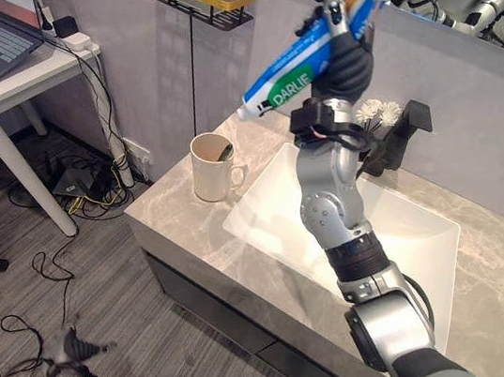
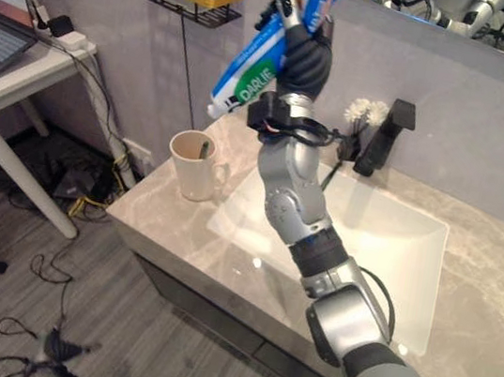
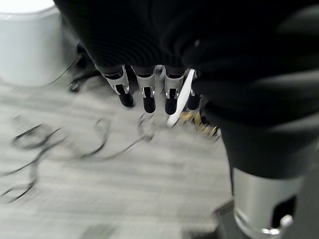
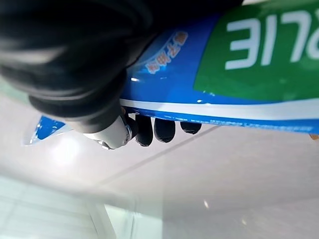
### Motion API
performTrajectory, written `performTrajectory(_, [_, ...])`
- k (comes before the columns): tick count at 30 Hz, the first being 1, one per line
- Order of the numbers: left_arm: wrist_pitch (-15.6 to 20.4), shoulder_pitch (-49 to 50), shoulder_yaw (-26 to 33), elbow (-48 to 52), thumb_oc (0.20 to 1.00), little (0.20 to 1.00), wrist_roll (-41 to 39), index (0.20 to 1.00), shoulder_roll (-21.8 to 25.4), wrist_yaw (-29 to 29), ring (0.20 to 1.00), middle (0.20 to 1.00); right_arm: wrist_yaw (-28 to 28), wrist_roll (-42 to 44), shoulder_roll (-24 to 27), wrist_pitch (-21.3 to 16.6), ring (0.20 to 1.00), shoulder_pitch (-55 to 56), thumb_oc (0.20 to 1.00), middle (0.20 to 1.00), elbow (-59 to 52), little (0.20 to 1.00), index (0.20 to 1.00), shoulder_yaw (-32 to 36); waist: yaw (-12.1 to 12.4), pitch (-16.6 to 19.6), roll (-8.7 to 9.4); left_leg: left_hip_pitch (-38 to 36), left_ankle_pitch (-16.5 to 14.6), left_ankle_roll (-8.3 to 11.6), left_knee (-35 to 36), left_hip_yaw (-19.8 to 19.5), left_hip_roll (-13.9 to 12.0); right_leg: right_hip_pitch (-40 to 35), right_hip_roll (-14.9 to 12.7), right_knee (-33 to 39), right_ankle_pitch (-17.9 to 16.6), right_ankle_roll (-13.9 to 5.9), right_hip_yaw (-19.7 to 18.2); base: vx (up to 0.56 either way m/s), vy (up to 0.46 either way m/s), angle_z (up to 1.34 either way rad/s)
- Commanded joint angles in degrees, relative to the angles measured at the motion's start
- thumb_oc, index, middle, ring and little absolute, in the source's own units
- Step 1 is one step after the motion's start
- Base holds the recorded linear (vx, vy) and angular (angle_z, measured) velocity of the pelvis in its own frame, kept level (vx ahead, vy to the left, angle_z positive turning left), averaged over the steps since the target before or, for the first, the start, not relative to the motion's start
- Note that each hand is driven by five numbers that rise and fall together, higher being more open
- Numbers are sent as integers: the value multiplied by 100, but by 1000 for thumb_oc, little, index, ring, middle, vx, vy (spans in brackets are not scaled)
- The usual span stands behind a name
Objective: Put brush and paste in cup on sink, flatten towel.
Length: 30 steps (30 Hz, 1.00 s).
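The right hand is raised high above the counter with its fingers curled tight around a blue, green and white toothpaste tube. The tube's long axis runs on a slant, one end sticking up past the hand and the other reaching down to the robot's left, toward the white cup that stands near the counter's left edge with a dark brush end showing inside. The left hand hangs over the floor, fingers straight and holding nothing.
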<state>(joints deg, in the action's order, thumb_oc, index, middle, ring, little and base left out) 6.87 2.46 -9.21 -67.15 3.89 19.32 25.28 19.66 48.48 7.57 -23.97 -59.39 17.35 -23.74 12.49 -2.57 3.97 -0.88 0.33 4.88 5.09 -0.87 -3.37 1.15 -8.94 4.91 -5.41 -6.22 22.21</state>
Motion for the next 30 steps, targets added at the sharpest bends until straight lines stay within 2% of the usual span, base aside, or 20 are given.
performTrajectory(1, [-182,-110,54,-516,1000,1000,-478,1000,149,-358,1000,1000,-197,-262,-4,-127,200,-860,200,200,271,200,200,18,5,76,359,395,317,-188,-9,19,239,-746,-445,-14,-368,-429,-134,0,0,0])
performTrajectory(13, [-112,-222,-23,-489,1000,1000,-592,1000,90,-530,1000,1000,-188,-572,188,63,200,-884,200,200,263,200,200,-124,138,-22,507,616,355,-190,-9,-81,293,-634,-479,8,-478,-472,-62,1,4,0])
performTrajectory(30, [-69,-407,-579,-416,1000,1000,-389,1000,73,-588,1000,1000,14,-725,228,168,200,-1091,200,200,875,200,200,-90,336,-217,663,888,406,-211,-9,-266,364,-519,-476,9,-596,-520,90,7,0,4])
